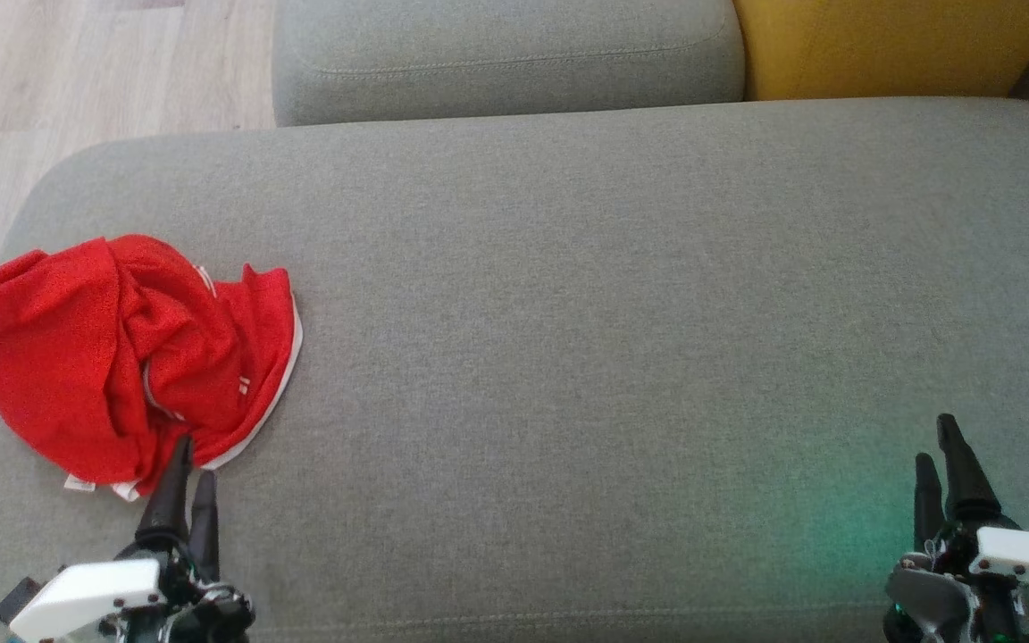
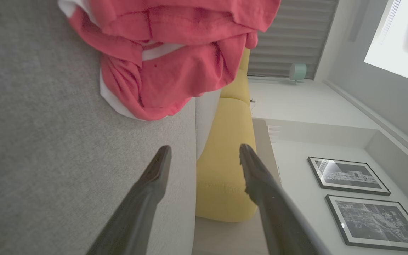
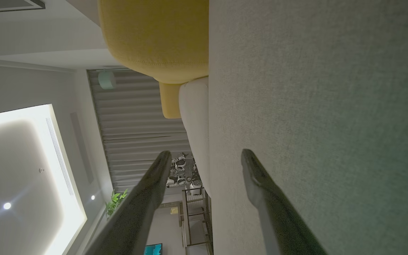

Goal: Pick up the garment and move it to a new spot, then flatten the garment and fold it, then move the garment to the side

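This looks like a home living room. A wide grey sofa seat lies in front, with a grey back cushion and a yellow cushion behind it and pale wood floor off its left end. Beyond the sofa seat are two framed pictures on a white wall, pleated curtains and a leafy potted plant.

Head view: high, looking steeply down on the grey cushion, which spans the frame. Left wrist view: rolled sideways, low over that cushion, close to the red garment at top centre, which the head view has at its left. Right wrist view: also rolled, cushion at frame right; both wrist views catch the yellow cushion and curtain.
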Available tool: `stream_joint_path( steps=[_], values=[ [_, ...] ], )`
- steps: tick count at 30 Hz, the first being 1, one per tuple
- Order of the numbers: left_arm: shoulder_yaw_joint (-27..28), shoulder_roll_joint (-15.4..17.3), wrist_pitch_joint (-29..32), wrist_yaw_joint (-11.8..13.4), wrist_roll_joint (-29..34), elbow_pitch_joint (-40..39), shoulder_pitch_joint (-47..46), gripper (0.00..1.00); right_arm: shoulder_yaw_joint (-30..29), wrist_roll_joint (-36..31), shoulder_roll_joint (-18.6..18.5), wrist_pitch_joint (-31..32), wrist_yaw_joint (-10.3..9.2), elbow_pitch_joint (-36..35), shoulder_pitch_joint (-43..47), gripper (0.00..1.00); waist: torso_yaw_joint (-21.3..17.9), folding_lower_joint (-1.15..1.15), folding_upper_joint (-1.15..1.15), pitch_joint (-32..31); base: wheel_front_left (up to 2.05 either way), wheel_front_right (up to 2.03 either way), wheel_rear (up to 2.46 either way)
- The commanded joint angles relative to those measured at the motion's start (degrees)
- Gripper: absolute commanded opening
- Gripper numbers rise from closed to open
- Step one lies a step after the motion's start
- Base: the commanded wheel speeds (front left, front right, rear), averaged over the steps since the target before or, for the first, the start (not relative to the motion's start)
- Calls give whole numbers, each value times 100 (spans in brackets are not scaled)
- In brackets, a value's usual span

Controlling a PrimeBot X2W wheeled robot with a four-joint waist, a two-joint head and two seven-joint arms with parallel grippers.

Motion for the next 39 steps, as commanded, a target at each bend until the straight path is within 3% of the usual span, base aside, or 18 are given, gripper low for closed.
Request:
stream_joint_path(
  steps=[1, 20, 39],
  values=[
    [-13, 49, -62, -15, 20, -194, -282, 100, 30, -31, -26, -62, 0, -204, -233, 100, 1, 0, 0, 1, 0, 0, 0],
    [85, 61, -385, -23, 333, -240, -425, 100, 96, -682, -31, -385, -1, -298, -393, 100, 0, 0, 0, -16, 0, 0, 0],
    [125, 72, -691, -6, 1173, -708, -600, 100, 78, -2375, -37, -688, -1, -848, -676, 100, 0, 0, 0, 5, 0, 0, 0]
  ],
)
